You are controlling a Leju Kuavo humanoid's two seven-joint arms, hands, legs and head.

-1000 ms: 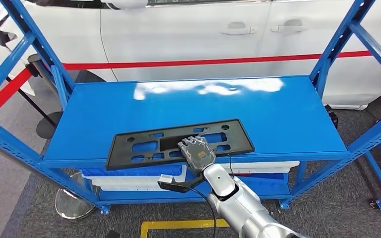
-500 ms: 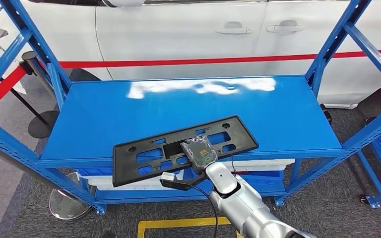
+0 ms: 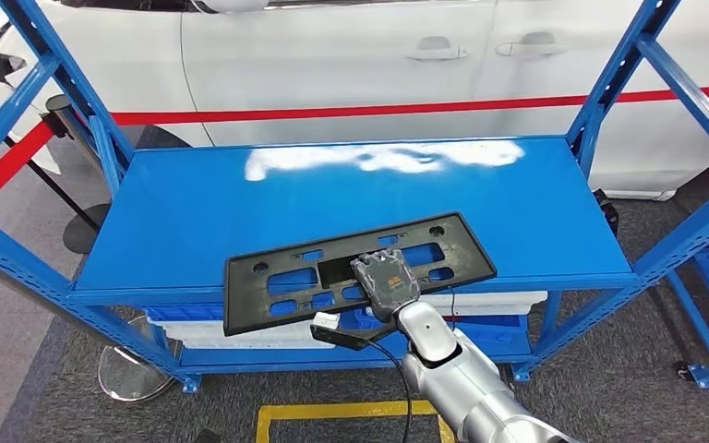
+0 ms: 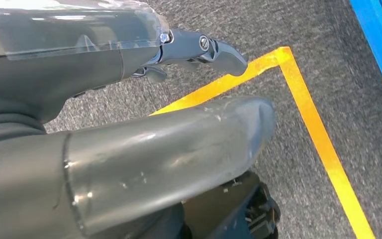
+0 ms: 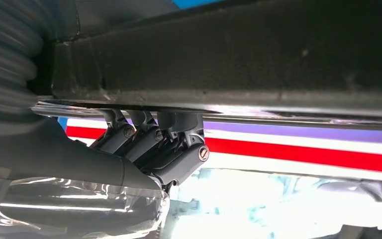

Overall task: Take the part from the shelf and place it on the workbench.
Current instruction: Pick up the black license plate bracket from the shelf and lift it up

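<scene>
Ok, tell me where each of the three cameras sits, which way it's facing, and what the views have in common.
Head view: high on the body, looking forward and down at the blue shelf; the right hand grips the black part at its near edge.
Left wrist view: behind the hanging left hand, looking down at grey carpet and yellow floor tape.
Right wrist view: behind the right hand, close against the black part, facing the red barrier tape by the white car.
Shared: head and right wrist views both show the right hand on the part and the red barrier tape.
</scene>
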